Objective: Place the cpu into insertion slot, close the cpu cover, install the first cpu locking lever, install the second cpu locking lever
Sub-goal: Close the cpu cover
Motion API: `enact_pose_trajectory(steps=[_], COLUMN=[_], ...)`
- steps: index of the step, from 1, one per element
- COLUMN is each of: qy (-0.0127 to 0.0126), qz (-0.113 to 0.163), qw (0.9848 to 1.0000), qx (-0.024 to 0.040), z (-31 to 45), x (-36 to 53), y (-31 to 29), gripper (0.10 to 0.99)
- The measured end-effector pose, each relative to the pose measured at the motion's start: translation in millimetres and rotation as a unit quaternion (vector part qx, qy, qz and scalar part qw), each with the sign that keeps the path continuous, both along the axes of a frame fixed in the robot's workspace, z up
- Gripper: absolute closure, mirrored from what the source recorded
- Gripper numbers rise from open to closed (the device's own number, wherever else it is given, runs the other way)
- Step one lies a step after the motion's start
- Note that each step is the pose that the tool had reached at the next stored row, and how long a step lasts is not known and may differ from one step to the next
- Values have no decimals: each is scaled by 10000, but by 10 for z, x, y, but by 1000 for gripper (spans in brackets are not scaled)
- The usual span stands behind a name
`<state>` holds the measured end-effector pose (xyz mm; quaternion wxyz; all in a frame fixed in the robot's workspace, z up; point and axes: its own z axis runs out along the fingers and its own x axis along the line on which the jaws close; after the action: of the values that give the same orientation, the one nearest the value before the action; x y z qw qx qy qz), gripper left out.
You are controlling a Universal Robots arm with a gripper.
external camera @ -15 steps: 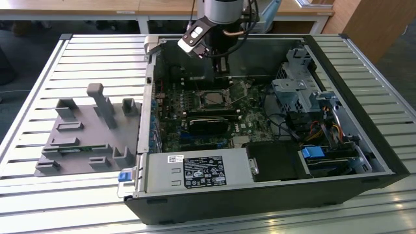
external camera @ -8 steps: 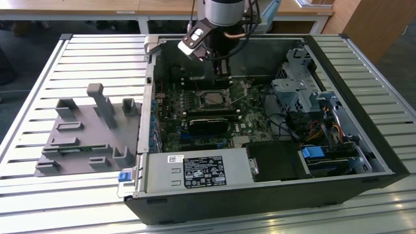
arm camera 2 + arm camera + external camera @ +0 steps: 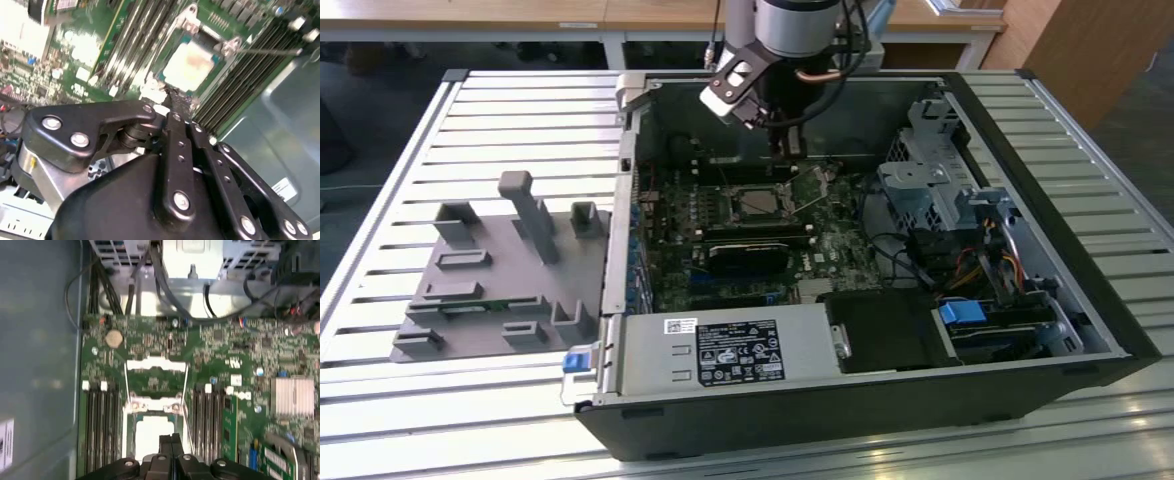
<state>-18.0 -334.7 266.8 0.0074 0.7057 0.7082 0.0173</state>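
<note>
Poised just above the cpu (image 3: pixel 147 437) seated in the insertion slot (image 3: pixel 161 76), pincer (image 3: pixel 172 440) closed, empty; cpu cover (image 3: pixel 155 365) open for access.

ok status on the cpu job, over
pincer shut, low over the cpu's edge. cpu sitting in the insertion slot. cpu cover open, swung back off it. locking lever sticking out beside the slot.
</note>
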Motion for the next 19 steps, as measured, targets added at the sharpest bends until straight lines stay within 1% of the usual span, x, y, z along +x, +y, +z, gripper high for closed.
enact_pose_trajectory(steps=[2,7,11,15,19], qy=[3,5,9,26,27], qz=[1,6,17,16,110], qw=[10000,10000,10000,10000,9999], qx=[3,2,2,0,-1], z=[-3,-10,-26,-47,-61], x=[67,183,245,316,336], y=[1,22,50,95,106], gripper=[969,969,969,969,969])
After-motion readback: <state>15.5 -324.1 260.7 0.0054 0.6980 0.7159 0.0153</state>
